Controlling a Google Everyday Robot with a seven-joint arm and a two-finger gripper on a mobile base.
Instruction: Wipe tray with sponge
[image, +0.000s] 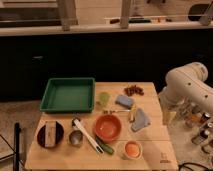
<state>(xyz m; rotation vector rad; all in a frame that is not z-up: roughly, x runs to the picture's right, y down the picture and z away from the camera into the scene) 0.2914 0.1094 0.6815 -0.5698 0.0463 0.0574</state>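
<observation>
A green rectangular tray (68, 94) sits empty at the back left of the wooden table (155, 150). A blue-grey sponge (125, 101) lies right of the tray, near the table's middle back. My white arm (186, 85) stands off the table's right edge. Its lower end with the gripper (167, 116) hangs beside the right edge, well away from both sponge and tray.
A small green item (104, 98) lies by the tray's right side. Brown bits (133, 90), a grey cloth (141, 120), an orange bowl (107, 127), a white-handled utensil (87, 134), a metal cup (75, 138), a dark plate (50, 134) and a small cup (132, 149) crowd the table.
</observation>
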